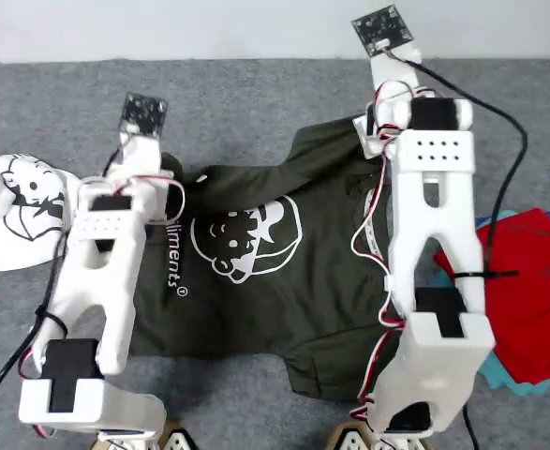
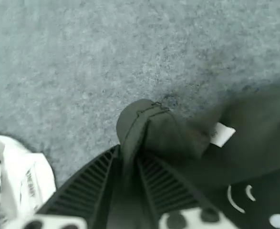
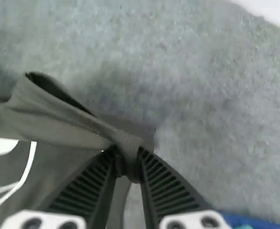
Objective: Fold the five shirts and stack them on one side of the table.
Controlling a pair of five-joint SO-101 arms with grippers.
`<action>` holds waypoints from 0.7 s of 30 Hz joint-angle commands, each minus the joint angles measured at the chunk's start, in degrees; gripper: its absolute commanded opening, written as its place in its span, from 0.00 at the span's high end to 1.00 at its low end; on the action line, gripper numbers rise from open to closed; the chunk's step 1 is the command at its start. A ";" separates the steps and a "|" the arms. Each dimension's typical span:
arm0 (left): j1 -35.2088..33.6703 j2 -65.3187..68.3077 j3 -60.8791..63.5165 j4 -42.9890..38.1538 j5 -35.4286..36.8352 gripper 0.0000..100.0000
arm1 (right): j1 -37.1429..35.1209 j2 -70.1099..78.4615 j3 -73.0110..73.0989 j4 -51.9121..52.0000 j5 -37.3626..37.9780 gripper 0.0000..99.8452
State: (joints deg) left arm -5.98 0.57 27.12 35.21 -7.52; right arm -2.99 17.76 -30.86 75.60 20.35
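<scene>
**Grey bench, white band behind**

The bench (image 1: 256, 94) is covered in a mottled grey, felt-like cloth. Beyond its far edge runs a plain white band (image 1: 162, 28); whether it is wall or board cannot be told. The light is soft and even, and shadows are faint.

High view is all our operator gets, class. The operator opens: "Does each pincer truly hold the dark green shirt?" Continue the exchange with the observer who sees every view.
Observer: Yes for the left: the left pincer is shut on a bunched fold of the dark green shirt.
Operator: And the right?
Observer: The right pincer is shut on a gathered edge of the same shirt.
Operator: Anything else by the left grasp?
Observer: A small white label sits on the shirt near that fold.
</scene>
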 commanded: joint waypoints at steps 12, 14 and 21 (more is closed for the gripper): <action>-3.69 -4.84 -11.30 33.05 0.88 0.99 | -1.10 -12.70 1.67 27.30 3.16 0.99; -5.10 -4.84 -11.30 35.96 -1.32 0.99 | -1.27 -14.81 5.45 27.30 3.16 0.99; -10.20 -4.84 -11.30 43.78 -7.12 0.99 | -2.86 -28.97 27.52 26.77 3.25 0.99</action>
State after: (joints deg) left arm -14.51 -1.36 18.15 76.70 -12.62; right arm -5.27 -3.96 -10.20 100.48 22.99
